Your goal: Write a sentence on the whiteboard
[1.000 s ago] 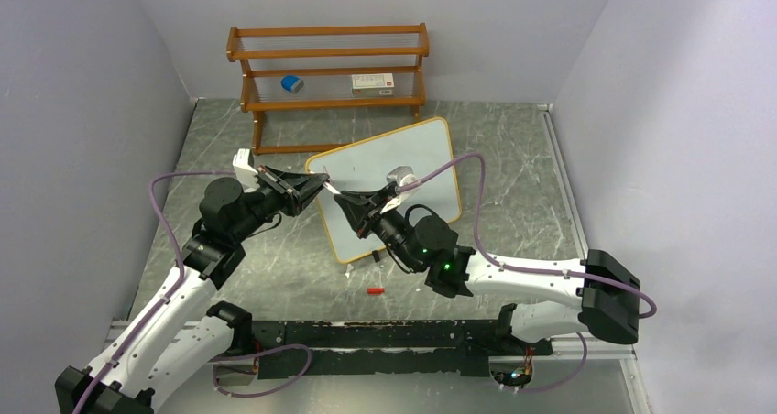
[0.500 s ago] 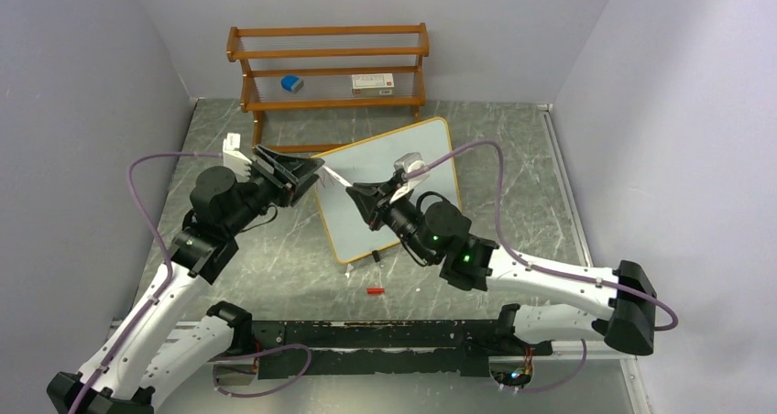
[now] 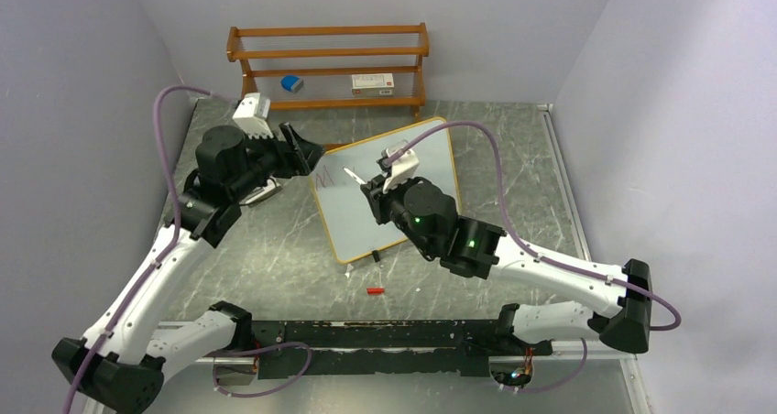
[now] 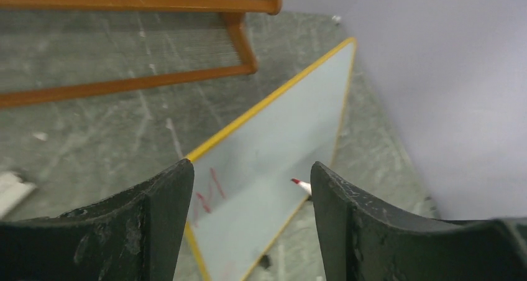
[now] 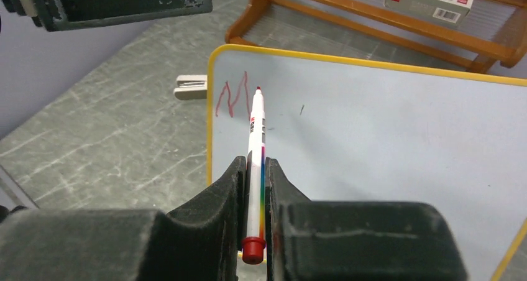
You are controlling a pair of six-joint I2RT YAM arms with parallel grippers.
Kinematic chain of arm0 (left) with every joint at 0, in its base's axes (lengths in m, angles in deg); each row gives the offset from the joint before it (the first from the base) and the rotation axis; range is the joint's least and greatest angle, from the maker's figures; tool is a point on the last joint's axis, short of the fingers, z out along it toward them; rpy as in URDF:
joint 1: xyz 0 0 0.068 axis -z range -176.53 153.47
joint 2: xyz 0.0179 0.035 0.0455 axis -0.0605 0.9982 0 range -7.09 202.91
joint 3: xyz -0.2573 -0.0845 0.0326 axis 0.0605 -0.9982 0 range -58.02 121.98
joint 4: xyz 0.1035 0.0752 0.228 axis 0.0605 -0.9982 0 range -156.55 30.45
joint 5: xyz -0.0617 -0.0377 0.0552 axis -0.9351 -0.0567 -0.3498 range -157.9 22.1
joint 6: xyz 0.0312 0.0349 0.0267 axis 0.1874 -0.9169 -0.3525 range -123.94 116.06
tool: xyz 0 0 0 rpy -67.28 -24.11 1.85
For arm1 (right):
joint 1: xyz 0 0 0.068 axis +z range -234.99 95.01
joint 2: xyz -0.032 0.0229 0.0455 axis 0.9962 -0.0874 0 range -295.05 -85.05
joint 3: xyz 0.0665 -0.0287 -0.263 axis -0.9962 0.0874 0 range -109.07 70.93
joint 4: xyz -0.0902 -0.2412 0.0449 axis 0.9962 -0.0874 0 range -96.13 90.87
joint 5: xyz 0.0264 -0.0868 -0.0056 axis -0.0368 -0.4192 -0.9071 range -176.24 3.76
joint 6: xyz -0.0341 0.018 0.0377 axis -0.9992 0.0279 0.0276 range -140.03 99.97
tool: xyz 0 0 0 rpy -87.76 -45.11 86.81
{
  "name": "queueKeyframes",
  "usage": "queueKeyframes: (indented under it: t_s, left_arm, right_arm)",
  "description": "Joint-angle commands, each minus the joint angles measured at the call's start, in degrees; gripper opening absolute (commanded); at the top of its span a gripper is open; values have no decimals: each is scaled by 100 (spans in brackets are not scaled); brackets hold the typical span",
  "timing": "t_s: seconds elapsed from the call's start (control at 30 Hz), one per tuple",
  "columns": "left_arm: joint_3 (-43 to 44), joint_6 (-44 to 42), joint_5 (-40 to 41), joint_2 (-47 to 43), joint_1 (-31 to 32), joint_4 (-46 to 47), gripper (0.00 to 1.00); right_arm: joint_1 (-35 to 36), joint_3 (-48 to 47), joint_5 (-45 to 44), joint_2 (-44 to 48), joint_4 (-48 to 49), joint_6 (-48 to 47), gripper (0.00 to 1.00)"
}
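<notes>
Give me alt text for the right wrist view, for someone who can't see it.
The right gripper is shut on a white marker whose red tip points at the whiteboard, beside a red zigzag scribble. Behind stands a wooden shelf holding a small box.

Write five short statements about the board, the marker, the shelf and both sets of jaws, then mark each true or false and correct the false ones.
1. The right jaws are shut on the marker. True.
2. The whiteboard is blank. False: red strokes are drawn near one of its corners.
3. The left jaws stand open with nothing between them. True.
4. The marker is capped. False: its red tip is bare and points at the board.
5. The shelf rack holds nothing. False: a blue object and a white box sit on it.
</notes>
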Motion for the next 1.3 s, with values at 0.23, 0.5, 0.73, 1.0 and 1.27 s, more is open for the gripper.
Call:
queueKeyframes:
  t_s: [0.23,0.5,0.73,1.0,1.27]
  left_arm:
    - [437,-2090,-3041,1008,-1575,-67,67]
    - [212,-1773,-4313,1654,-1660,840,59]
    - [368,-1919,-4825,2255,-1740,876,54]
    - [386,-1982,-5157,2622,-1749,882,31]
    - [255,-2093,-5342,2697,-1799,957,10]
  right_arm:
    - [-12,-600,-240,-411,-925,-93,0]
    - [24,-604,-135,-499,-762,-122,0]
    - [75,-616,-167,-638,-517,-227,0]
    - [136,-685,-246,-801,-342,-361,0]
    - [201,-710,-383,-942,-317,-422,0]
